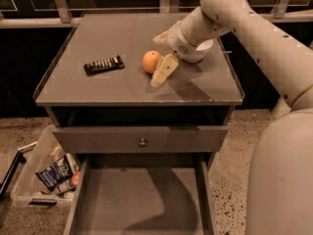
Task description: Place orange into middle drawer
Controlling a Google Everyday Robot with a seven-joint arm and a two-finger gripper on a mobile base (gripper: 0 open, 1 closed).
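The orange [150,61] sits on the grey cabinet top [98,89], near its middle. My gripper [157,60] is open right beside it on its right, with one cream finger [164,69] in front of the fruit and the other [161,37] behind it; neither clearly touches it. The arm reaches in from the upper right. The middle drawer [122,204] is pulled out below, at the bottom of the view, with a bare grey floor.
A dark rectangular bar [102,65] lies left of the orange. A white bowl [201,53] sits behind my wrist, partly hidden. A drawer front with a round knob [142,142] is above the open drawer. A clear bin of packets [46,175] stands on the floor at left.
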